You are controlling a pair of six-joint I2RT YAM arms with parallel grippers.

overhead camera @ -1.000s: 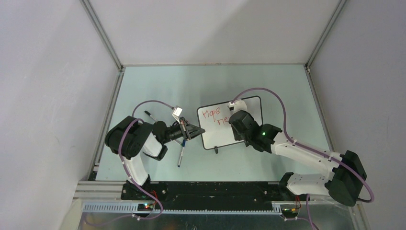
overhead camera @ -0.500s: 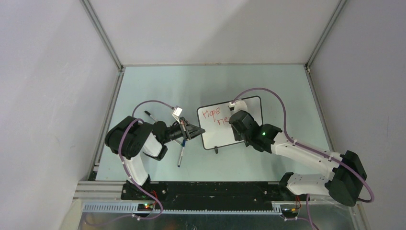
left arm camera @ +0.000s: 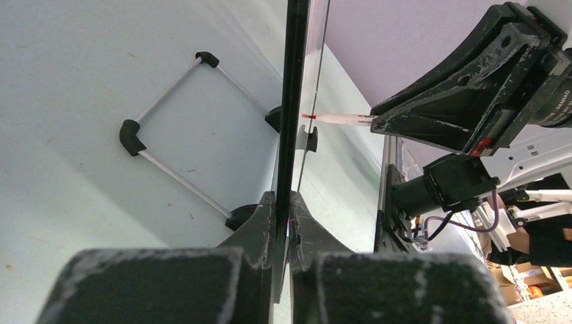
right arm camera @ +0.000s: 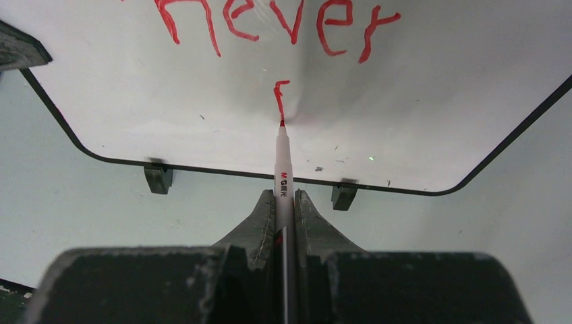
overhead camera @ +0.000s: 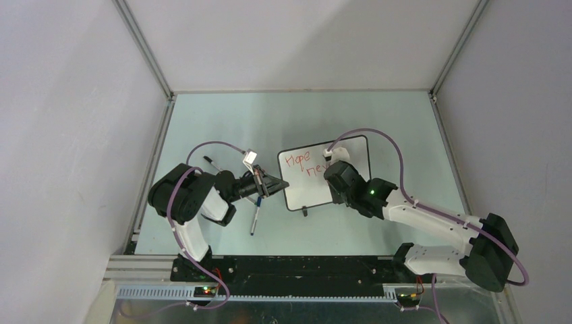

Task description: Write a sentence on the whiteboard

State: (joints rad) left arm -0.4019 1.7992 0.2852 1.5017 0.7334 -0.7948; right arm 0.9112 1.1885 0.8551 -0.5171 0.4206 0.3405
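Note:
The whiteboard stands on its small black feet at mid-table. My left gripper is shut on its left edge. Seen from the left wrist, my left gripper pinches the thin black frame between both fingers. The sentence is in red: "Hope" on top, then "Never", then the first stroke of an "f". My right gripper is shut on a white red-tipped marker, whose tip touches the board at the foot of that stroke. From above, my right gripper covers the board's middle.
A dark pen lies on the table near my left arm, and another pen lies further back left. Behind the board a thin white rod bracket with black ends rests on the table. Grey walls enclose the table on three sides.
My right gripper has shifted slightly toward the near right, uncovering more of the second red line. The left arm and the board have stayed still.

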